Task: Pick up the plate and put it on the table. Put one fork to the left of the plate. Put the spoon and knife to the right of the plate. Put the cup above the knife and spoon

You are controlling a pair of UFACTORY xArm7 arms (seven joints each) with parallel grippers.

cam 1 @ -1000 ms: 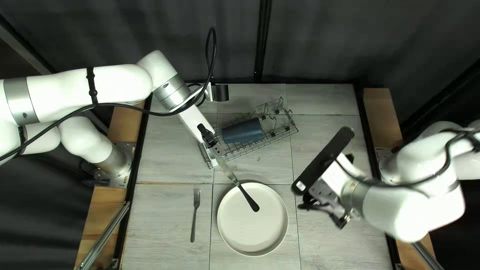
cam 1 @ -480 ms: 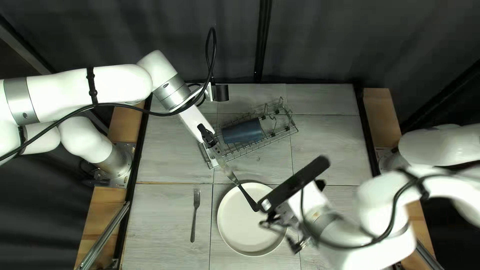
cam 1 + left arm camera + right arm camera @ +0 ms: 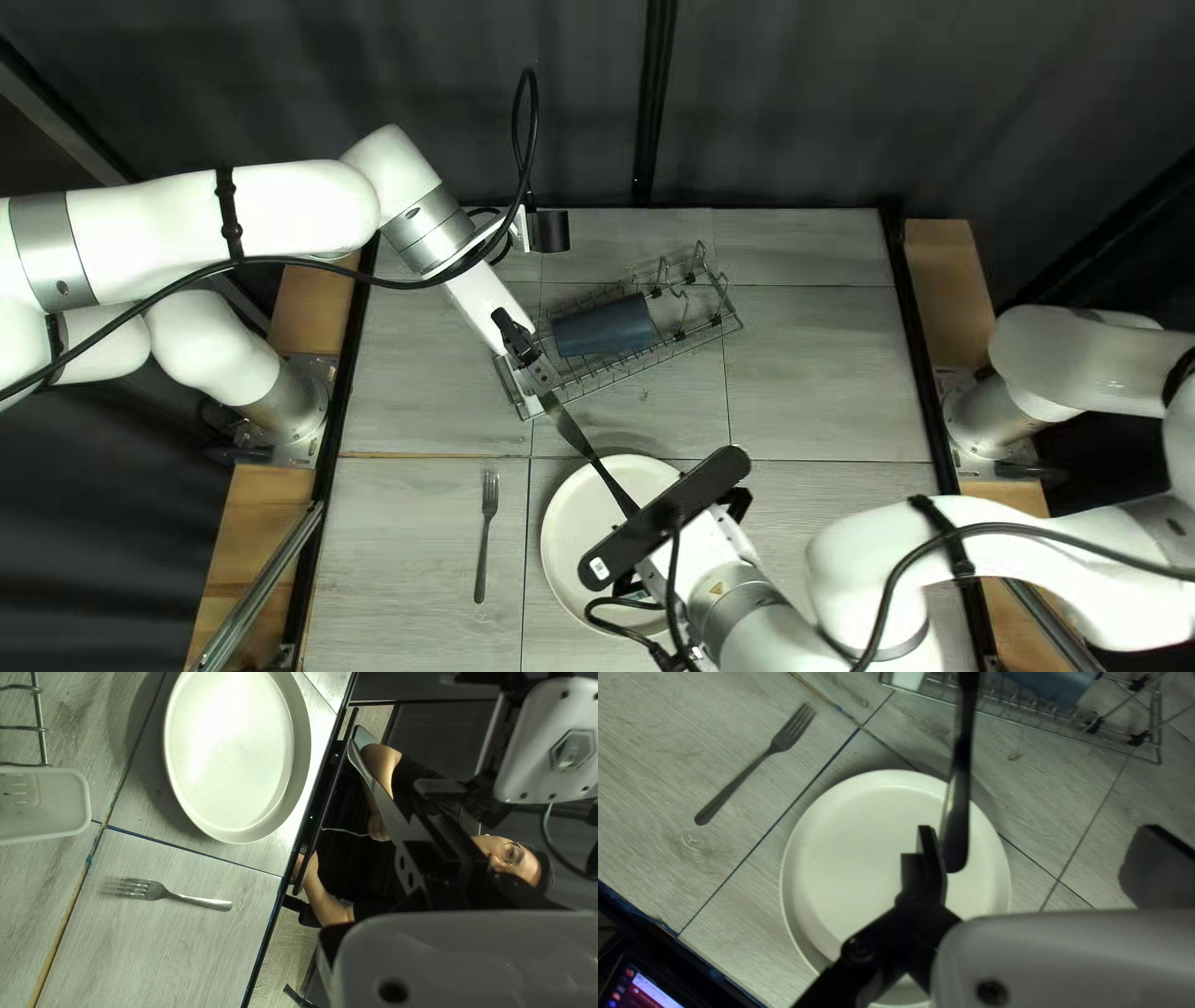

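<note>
My left gripper (image 3: 544,377) is shut on a knife (image 3: 595,461) in the top left view, its dark handle slanting over the plate (image 3: 575,517). The left wrist view shows the knife (image 3: 374,790) running out from my left gripper (image 3: 414,837). My right gripper (image 3: 660,566) is above the plate, its fingers hidden there by its mount. In the right wrist view, my right gripper (image 3: 922,849) is wide open, beside the handle's end. A fork (image 3: 486,535) lies left of the plate. The blue cup (image 3: 606,327) rests in the rack. No spoon shows.
The wire dish rack (image 3: 647,373) stands beyond the plate, with a pale container (image 3: 47,806) at one end. A person (image 3: 336,902) sits past the table's near edge. The right arm spans the table's near right part.
My right gripper has swept from the right side of the table to above the plate, close to the knife's handle. The left arm, plate, fork and cup have not moved.
</note>
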